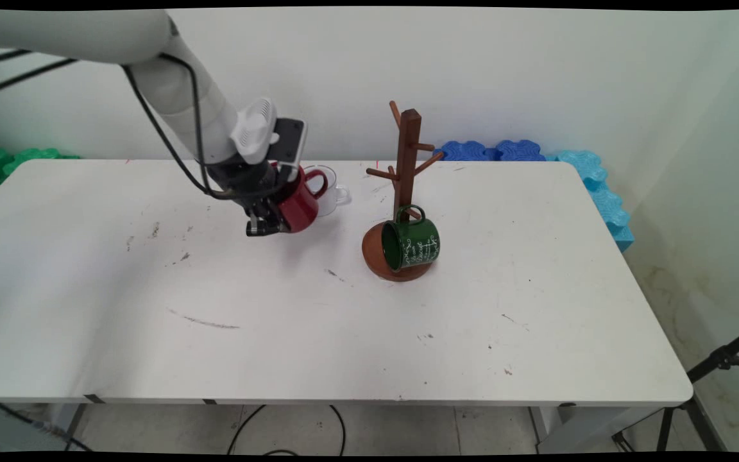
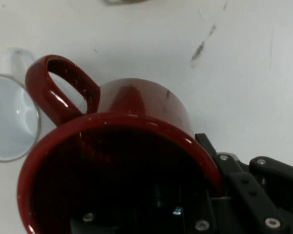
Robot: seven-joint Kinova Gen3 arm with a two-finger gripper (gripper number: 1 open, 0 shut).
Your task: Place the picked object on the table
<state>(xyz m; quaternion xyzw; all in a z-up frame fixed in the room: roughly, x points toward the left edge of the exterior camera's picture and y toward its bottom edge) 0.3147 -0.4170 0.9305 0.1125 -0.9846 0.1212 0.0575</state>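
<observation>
- Jaws are clamped on the rim of the red mug point(image 2: 136, 146), one finger inside the cup and the other outside its wall, as the hand view shows
- gripper point(image 1: 265, 226) sits over the far-left part of the white surface point(image 1: 280, 321), pointing down and a bit toward the near edge
- red mug point(image 1: 299, 204) is tilted, its handle pointing right, toward the mug tree side; can't tell if its bottom touches the surface or hangs just above it
- clear glass mug point(image 1: 331, 192) stands right behind the red one, just beside its handle; in the hand view it point(image 2: 10, 122) shows up next to the handle loop
- wooden mug tree point(image 1: 408, 167) stands to the right on a round base, well apart from the gripper
- green enamel mug point(image 1: 411, 244) hangs by its handle from a low peg of the tree, mouth facing left, resting against the base
- blue and green foam mats point(image 1: 498, 151) lie behind the surface along the wall
</observation>
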